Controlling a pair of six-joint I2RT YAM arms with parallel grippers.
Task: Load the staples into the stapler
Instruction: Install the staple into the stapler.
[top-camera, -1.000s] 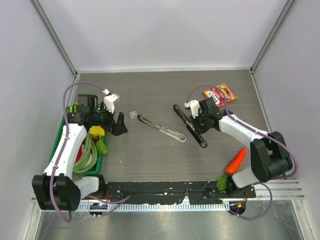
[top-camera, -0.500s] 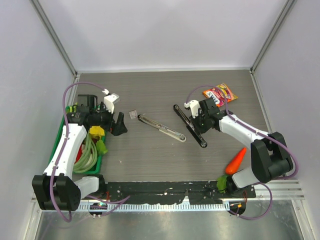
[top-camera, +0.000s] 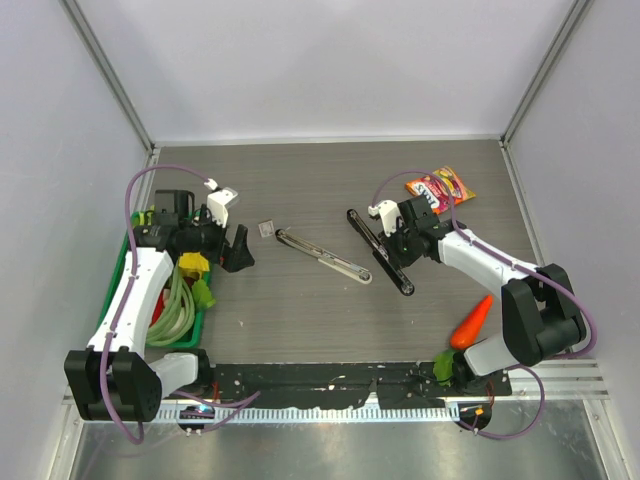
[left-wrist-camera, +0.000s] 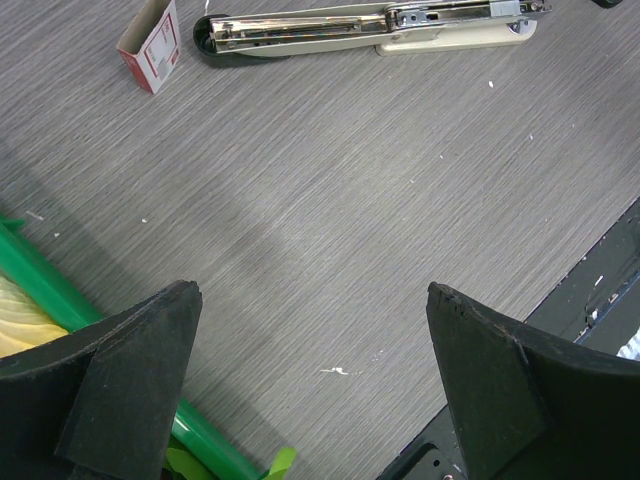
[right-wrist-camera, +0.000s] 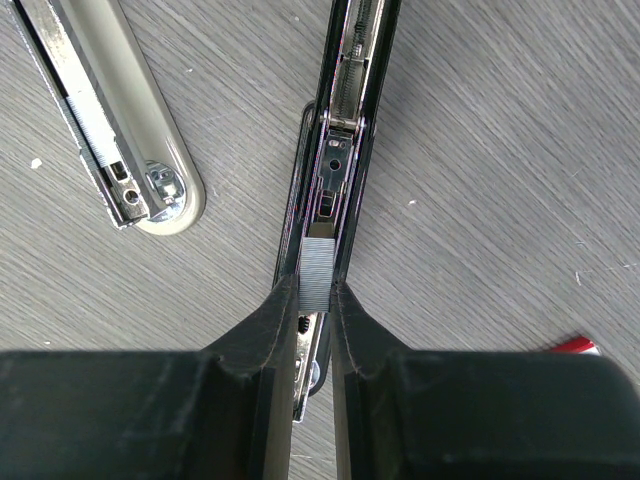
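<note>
The right gripper (right-wrist-camera: 316, 297) is pinching a grey strip of staples (right-wrist-camera: 318, 260) just over the open black stapler (right-wrist-camera: 345, 150), whose long channel is running straight ahead of it, in line with the strip. The left gripper (left-wrist-camera: 310, 300) is standing wide open, and the small white-and-red staple box (left-wrist-camera: 150, 45) is lying ahead of it on the desk (left-wrist-camera: 330, 200).

Can't see btm of staple strip (right-wrist-camera: 317, 262) or near end of black stapler (right-wrist-camera: 345, 130), both behind right pincer (right-wrist-camera: 315, 298) fingers. Can't read staples box (left-wrist-camera: 152, 48) label, too small; top clipped.
</note>
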